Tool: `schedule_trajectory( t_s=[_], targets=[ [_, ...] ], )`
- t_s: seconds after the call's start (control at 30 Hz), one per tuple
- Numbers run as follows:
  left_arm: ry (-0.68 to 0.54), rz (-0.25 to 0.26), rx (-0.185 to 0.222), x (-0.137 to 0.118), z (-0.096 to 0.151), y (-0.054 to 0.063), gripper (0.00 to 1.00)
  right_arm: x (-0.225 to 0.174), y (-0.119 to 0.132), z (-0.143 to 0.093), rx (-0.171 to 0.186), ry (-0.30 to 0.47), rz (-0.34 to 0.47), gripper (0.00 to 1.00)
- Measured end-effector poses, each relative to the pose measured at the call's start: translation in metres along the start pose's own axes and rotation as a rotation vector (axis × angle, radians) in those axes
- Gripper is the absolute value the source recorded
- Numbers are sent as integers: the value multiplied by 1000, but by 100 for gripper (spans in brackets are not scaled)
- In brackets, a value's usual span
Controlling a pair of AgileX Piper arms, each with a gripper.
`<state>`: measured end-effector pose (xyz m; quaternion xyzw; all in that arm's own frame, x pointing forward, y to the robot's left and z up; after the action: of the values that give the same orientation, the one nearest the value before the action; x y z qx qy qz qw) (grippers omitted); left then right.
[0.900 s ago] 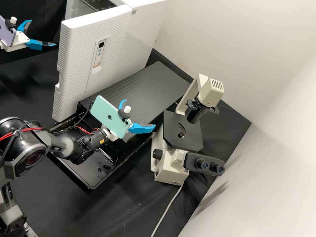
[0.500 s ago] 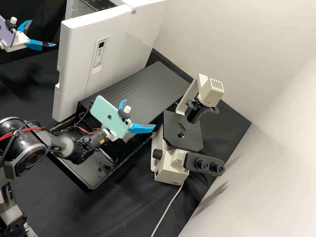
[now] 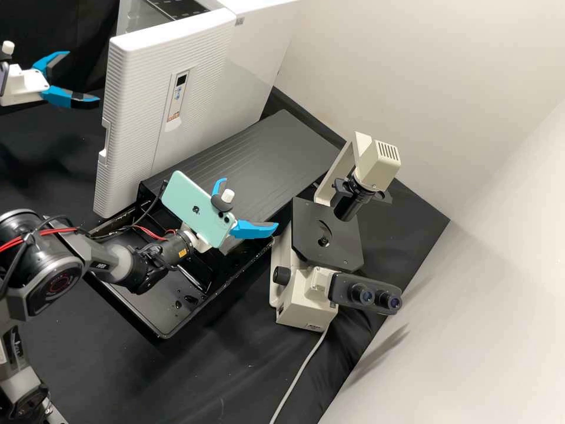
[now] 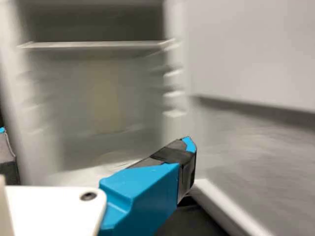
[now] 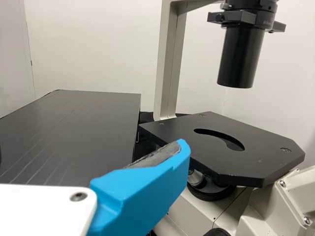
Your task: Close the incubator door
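The white incubator door (image 3: 194, 129), between ten and eleven o'clock in the high view, stands open, its face finely ribbed, with a narrow control strip (image 3: 177, 97) bearing a small dark display and a notched grip (image 3: 105, 142) near eight o'clock on the panel. The left gripper (image 3: 83, 78), at ten o'clock, has its fingers spread with nothing between them near the door's edge; the right gripper (image 3: 250, 202), near the centre, also gapes, between the black box (image 3: 265, 150) and the microscope (image 3: 303, 297) toward four o'clock.
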<state>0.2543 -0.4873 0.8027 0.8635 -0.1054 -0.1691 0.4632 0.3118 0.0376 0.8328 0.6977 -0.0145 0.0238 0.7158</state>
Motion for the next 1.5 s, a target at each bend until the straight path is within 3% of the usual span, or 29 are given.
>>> schedule_trajectory(
  t_s=[0.1,0.27,0.43,0.6,0.87,1.07,1.23,1.37,1.5],
  targets=[
    [-168,-2,11,-11,23,-1,100,0,0,0,0,0,0,100],
    [-391,-55,27,-26,56,-3,100,0,0,0,0,0,0,100],
    [-604,-81,77,-34,87,-4,100,0,0,0,0,0,0,100],
    [-823,-107,148,-36,118,-8,100,0,0,0,0,0,0,100],
    [-1048,-79,290,-31,145,-7,100,0,0,0,0,0,0,100],
    [-1074,-47,318,-13,150,-1,100,0,0,0,0,0,0,100],
    [-1022,-58,315,9,137,-4,100,0,0,0,0,0,0,100],
    [-895,-60,269,34,114,-7,100,0,0,0,0,0,0,100],
    [-876,-37,207,49,98,-9,100,0,0,0,0,0,0,100]
  ],
)
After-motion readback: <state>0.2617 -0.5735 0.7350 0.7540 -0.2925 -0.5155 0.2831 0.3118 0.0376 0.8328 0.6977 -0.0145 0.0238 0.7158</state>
